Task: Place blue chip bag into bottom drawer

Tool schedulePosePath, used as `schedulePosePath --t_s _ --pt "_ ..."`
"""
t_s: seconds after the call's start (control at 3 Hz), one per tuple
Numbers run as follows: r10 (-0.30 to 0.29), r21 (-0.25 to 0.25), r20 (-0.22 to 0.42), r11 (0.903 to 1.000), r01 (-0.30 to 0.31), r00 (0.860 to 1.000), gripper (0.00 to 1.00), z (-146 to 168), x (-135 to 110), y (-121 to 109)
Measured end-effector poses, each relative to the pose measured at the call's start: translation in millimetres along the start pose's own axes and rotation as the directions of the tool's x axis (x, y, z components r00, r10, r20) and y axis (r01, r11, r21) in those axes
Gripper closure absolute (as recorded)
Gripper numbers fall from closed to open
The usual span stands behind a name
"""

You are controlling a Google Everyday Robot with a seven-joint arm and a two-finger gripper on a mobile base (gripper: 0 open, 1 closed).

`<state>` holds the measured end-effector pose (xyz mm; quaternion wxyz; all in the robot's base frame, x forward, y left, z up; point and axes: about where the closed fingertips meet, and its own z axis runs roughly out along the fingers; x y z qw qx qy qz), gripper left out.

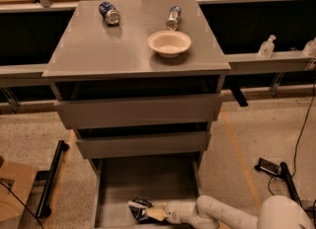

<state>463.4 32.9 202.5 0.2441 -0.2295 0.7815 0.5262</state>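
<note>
Gripper (151,214) low in bottom drawer (148,179), jaws opening to release blue chip bag (139,208).

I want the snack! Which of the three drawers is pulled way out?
The bottom drawer, the lowest one; the two drawers above barely stick out. The gripper is releasing the blue chip bag inside it.

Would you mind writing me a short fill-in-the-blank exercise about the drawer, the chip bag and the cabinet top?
1. The bottom drawer is pulled ____.
2. The gripper is releasing the blue chip bag ____ that drawer.
3. On the cabinet top stands one white ____.
Missing words: open; inside; bowl.
</note>
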Motion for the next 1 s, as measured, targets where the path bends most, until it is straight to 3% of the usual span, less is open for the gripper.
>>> schedulePosePath --t_s 0.33,0.67,1.0 --pt "-0.124 0.030 0.003 0.9918 0.124 0.992 0.05 -17 -38 38" --pt "-0.270 0.055 -0.012 0.9612 0.270 0.963 0.00 -33 -87 70" --pt "-0.288 0.059 -0.016 0.9558 0.288 0.958 0.00 -36 -97 72"
